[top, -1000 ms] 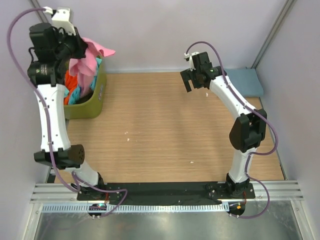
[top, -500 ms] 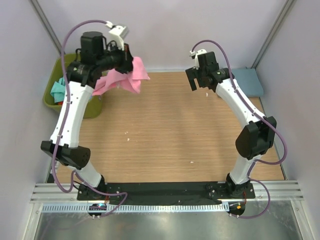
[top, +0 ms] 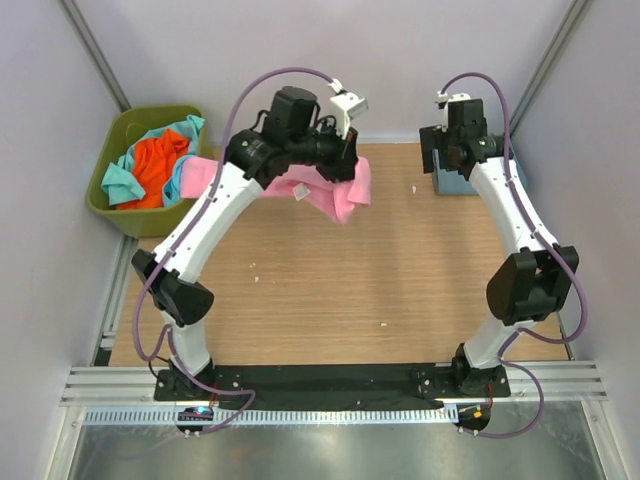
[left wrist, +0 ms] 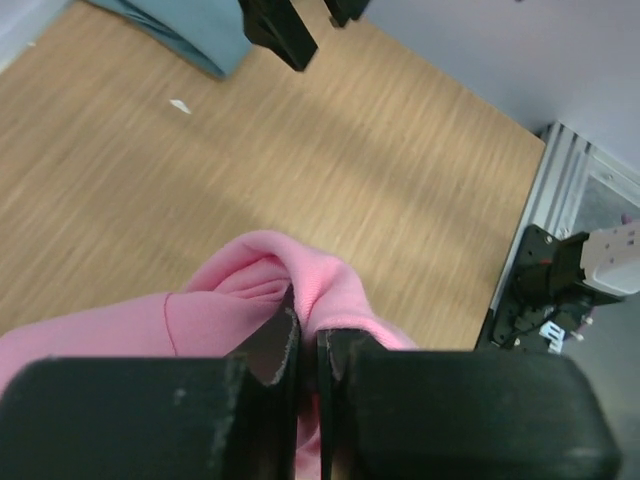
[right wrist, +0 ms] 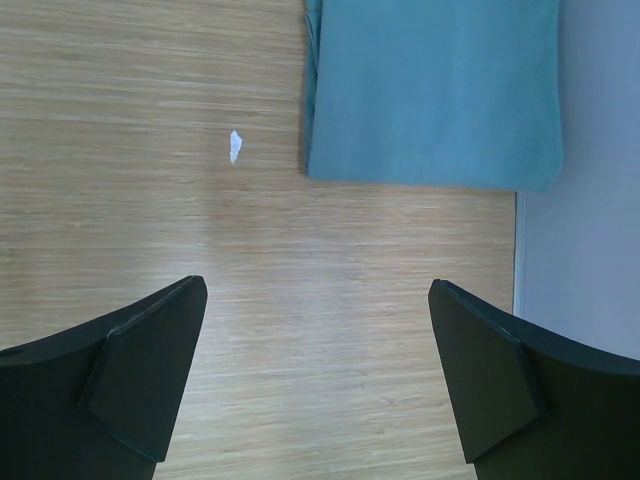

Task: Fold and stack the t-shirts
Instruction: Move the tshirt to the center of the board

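1. Top view: my left gripper (top: 345, 168) is up over the far middle of the table (top: 330, 290), pinched hard shut on the pink t-shirt (top: 338, 197); the cloth hangs off it in a bunch, one end trailing back toward the bin (top: 112, 208) at the far left, where the orange t-shirt (top: 160, 165) and teal t-shirt (top: 120, 182) lie heaped; my right gripper (top: 450, 158) hovers over the folded blue-grey t-shirt (top: 447, 184) in the far right corner, jaws spread wide, holding nothing.
2. Left wrist view: my fingers (left wrist: 280, 345) meet on one narrow ridge of pink and little more; that is the worry; a bite this small could slip out on a quick swing, and the shirt would drop in a heap; it is also gathered, not spread, so laid down like this it would likely land twisted and need sorting out before any fold.
3. Right wrist view: bare wood between my open fingers (right wrist: 150, 370); the blue-grey t-shirt lies just beyond the tips, a white speck (right wrist: 234, 146) beside it; a low pass from here could catch its near edge and ruffle the finished fold; my two grippers are also near each other, so reaching in for a pink corner risks a knock.
4. Hard to make out: no collar, sleeve or hem shows on the pink shirt; my left arm covers its middle from above; I cannot tell whether its trailing end touches the table; the blue-grey shirt is mostly under my right gripper from above and cut off at the frame edge in the wrist view.
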Tool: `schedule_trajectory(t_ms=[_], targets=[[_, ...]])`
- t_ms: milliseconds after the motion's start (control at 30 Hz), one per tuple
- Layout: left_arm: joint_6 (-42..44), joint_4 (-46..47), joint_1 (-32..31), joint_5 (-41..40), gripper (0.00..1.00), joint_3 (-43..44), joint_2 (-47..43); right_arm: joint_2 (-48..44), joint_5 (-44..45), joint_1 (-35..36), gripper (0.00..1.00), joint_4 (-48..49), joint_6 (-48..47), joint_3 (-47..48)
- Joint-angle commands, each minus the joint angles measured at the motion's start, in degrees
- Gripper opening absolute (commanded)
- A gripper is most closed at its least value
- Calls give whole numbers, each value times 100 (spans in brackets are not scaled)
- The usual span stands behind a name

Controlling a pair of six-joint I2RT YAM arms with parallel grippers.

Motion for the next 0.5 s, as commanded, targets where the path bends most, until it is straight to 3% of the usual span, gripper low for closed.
schedule_trajectory(t_ms=[0,100,167,200,233,267,333,433,467], targets=[[-242,472,-312,300,11,42,76,-414,-138,-128,100,79,136,-107],[-401,552,-383,352,24,-64,199,-467,-200,-313,100,70,189,-177],[-384,543,-401,396,25,-55,314,-485,-217,-383,100,70,206,-221],[-383,552,-409,396,29,-38,349,-503,-226,-401,100,70,197,-230],[-410,552,-410,361,41,-29,384,-494,-235,-410,100,61,197,-230],[-418,543,-418,318,47,-20,376,-511,-244,-427,100,61,206,-239],[-366,552,-418,29,50,6,341,-520,-296,-436,100,44,206,-248],[-16,299,-366,-726,52,77,78,-433,-1767,-445,100,-602,-468,-73],[238,245,-322,-1477,55,7,-132,-328,-3026,-445,100,-920,-836,6]])
